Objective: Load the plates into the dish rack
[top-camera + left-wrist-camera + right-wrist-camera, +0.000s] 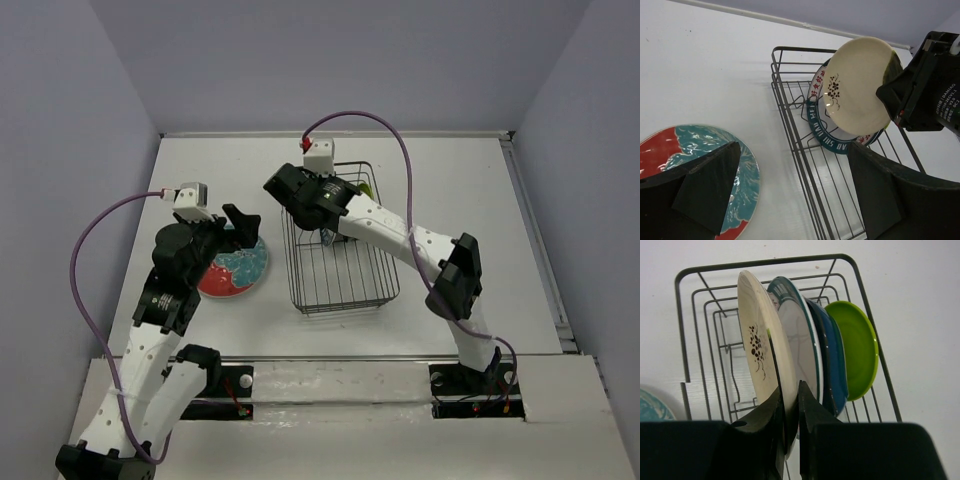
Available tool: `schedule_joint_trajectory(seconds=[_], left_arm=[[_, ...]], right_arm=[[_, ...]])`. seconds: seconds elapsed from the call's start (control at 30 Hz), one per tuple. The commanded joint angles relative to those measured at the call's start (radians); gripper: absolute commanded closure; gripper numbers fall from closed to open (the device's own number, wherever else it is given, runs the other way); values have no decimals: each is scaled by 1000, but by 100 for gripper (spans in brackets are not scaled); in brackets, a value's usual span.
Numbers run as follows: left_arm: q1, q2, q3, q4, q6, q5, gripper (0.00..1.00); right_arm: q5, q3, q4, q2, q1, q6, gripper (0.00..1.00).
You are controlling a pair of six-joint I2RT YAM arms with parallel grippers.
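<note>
The dish rack (345, 275) stands mid-table; it also shows in the right wrist view (687, 335) and the left wrist view (790, 110). In it stand the lime green plate (860, 352), the dark blue plate (832, 365) and the white plate with dark rim (797, 347). My right gripper (791, 395) is shut on the rim of the cream plate (757, 347), holding it upright in the rack beside the white plate. The red plate with teal centre (240, 270) lies flat left of the rack. My left gripper (790, 190) is open and empty high above it (695, 150).
The rack's near half (340, 290) holds no plates. White walls close in the table on three sides. The right arm (400, 235) reaches over the rack's right side.
</note>
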Motion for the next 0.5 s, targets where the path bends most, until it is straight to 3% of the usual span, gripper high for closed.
schedule_joint_trajectory(seconds=[0.0, 0.27, 0.47], left_arm=[[-15, -21, 6, 4, 25, -48, 1], [-15, -15, 6, 0, 22, -77, 1], [-13, -9, 7, -8, 18, -134, 1]], right_arm=[[138, 64, -92, -12, 4, 83, 93], [100, 25, -94, 24, 4, 111, 93], [35, -9, -2, 53, 4, 76, 93]])
